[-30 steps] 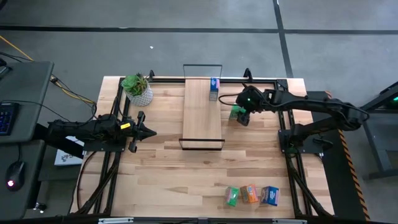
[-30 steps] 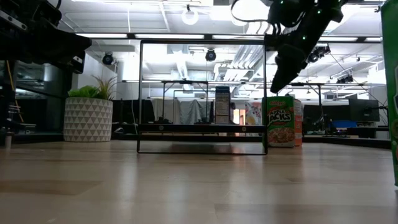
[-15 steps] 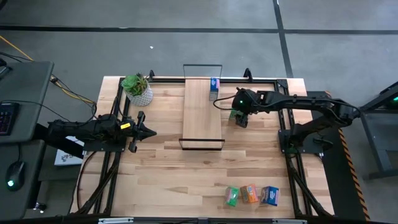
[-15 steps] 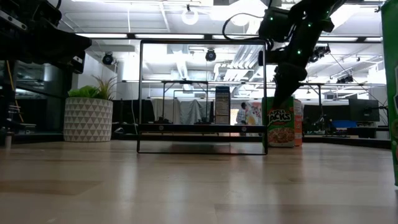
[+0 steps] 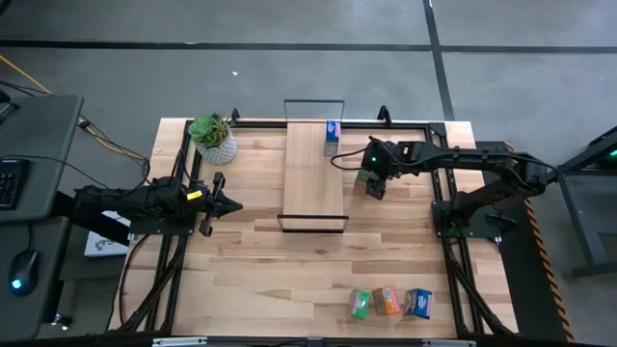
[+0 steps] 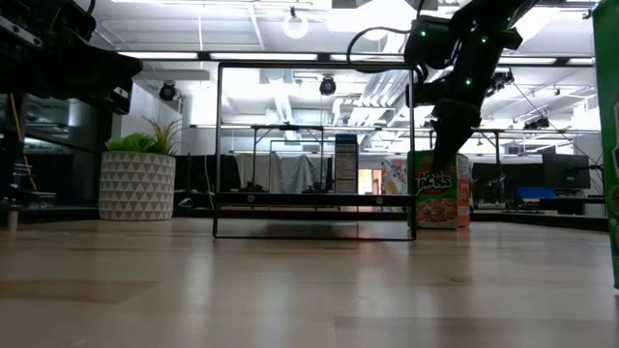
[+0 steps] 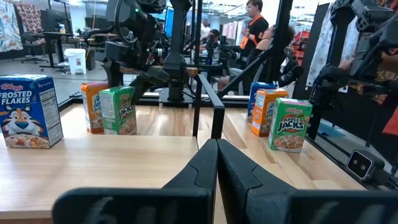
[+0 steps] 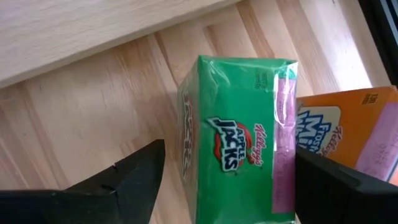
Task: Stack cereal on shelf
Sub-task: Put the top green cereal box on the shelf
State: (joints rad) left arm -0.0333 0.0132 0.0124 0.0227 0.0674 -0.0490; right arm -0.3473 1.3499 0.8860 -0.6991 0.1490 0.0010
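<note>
A wooden desk (image 5: 289,260) was seen from above, with a long narrow light-wood shelf (image 5: 313,173) lying along its middle. One blue cereal box (image 5: 333,137) already stood on the shelf's far end.

The right claw (image 5: 370,179) hung over a green cereal box (image 8: 239,155) that stood on the desk just beside the shelf. In the right wrist view its two dark fingers (image 8: 134,177) were spread wide, one on each side of the box and not yet touching it. An orange cereal box (image 8: 348,137) stood tight against the green one.

The left claw (image 5: 229,204) waited on the opposite side of the shelf, pressed together and holding nothing. Three more boxes, green, orange and blue (image 5: 390,302), sat in a row near the desk's front edge, well apart from the shelf.

The likely trouble was the orange neighbour: one finger had to slip into a very tight gap, and it could knock that box over or pinch both boxes together. A tilted squeeze could also tip the green box.

Compared with a second earlier, the right claw had drawn in towards the shelf and dropped lower, so that it straddled the box. The left arm had not moved.
</note>
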